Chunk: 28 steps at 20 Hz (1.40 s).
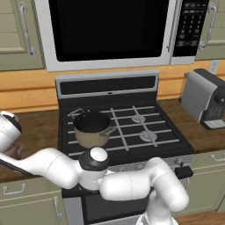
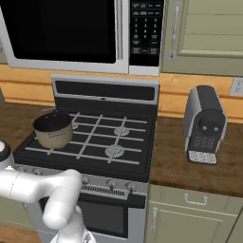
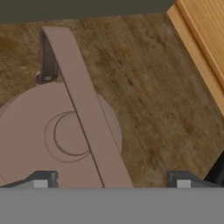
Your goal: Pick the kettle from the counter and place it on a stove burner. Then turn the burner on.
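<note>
The copper-brown kettle (image 3: 48,135) sits on the dark wood counter (image 3: 148,92), seen from above in the hand view. Its arched handle (image 3: 81,100) runs over the knobbed lid and passes between my two finger tips. My gripper (image 3: 111,181) is open right over the kettle, one tip on each side of the handle, gripping nothing. In the left base view my arm reaches far left over the counter (image 1: 39,127), where a brown bit of the kettle (image 1: 16,152) shows under it. A free stove burner (image 1: 148,136) (image 2: 114,151) lies at the stove's front right.
A tan saucepan (image 1: 92,127) (image 2: 53,129) stands on the front left burner, handle pointing right. A grey coffee machine (image 1: 204,99) (image 2: 204,123) stands on the counter right of the stove. The stove knobs (image 2: 111,182) line its front edge. A microwave (image 1: 110,30) hangs above.
</note>
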Tool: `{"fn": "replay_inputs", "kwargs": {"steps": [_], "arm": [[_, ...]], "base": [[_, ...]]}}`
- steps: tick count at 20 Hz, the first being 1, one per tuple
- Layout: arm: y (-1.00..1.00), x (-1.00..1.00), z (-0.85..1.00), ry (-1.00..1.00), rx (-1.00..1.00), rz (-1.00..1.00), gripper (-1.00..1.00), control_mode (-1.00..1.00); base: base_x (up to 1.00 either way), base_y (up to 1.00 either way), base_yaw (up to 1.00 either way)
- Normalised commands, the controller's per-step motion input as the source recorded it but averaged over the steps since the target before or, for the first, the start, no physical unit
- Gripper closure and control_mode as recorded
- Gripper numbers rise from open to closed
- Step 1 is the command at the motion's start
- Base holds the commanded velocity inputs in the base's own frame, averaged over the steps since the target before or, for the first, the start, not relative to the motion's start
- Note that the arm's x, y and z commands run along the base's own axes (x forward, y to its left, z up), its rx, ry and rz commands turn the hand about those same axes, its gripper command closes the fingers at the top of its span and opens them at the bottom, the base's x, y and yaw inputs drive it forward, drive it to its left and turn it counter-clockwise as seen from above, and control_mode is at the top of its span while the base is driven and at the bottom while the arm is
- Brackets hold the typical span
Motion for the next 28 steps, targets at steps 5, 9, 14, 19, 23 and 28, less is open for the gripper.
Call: {"fn": "replay_inputs", "kwargs": {"steps": [5,9,14,19,23,28], "arm": [[0.00,0.00,-0.02,0.00,0.00,0.00,1.00,-1.00],[-0.07,-0.11,0.00,-0.05,0.00,0.00,1.00,-1.00],[-0.33,-0.46,0.00,-0.16,0.00,0.00,1.00,-1.00],[-0.86,-0.96,0.17,-0.40,0.00,-0.03,1.00,-1.00],[-0.97,-0.91,0.55,-0.58,0.05,-0.12,1.00,-1.00],[-0.91,-0.49,0.79,-0.72,0.11,-0.16,1.00,-1.00]], "base": [[0.00,0.00,0.00],[0.00,0.00,0.00],[0.00,0.00,0.00],[0.00,0.00,0.00],[0.00,0.00,0.00],[0.00,0.00,0.00]]}}
